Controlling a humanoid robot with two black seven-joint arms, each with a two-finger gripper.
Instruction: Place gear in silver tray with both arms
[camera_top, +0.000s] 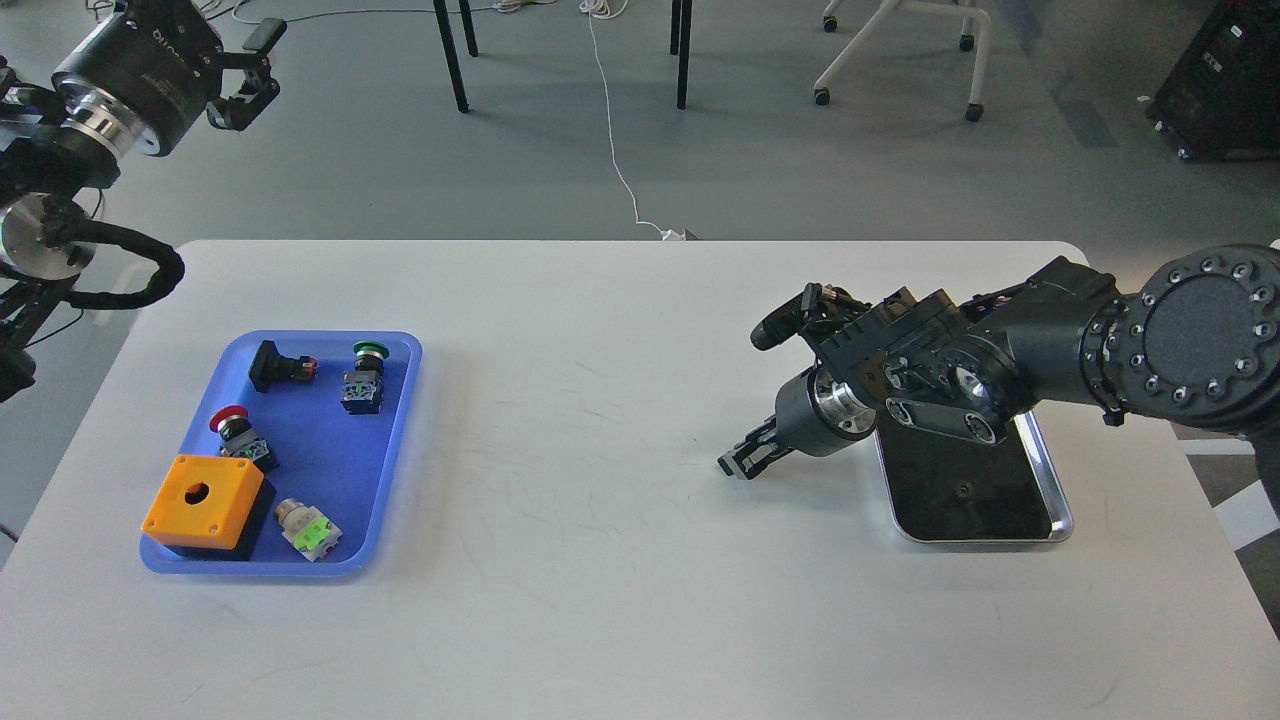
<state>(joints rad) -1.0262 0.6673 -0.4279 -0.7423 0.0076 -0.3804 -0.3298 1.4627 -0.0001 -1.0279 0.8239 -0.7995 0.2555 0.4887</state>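
Observation:
The silver tray (1058, 500) lies at the table's right, its dark bottom bare apart from a small dark spot; my right arm hides its far end. My right gripper (738, 462) hangs low over the table just left of the tray, pointing left, with its fingers slightly apart and nothing in them. My left gripper (252, 68) is open and empty, raised high beyond the table's far left corner. The gear lies in a blue tray (400, 440) at the left: an orange box (203, 502) with a hole, a red button (233, 427), a green button (365, 377), a black switch (278, 366) and a green-lit switch (309, 530).
The white table (600, 560) has bare surface between the two trays. Chair legs (682, 55) and a white cable (615, 150) are on the floor beyond the far edge.

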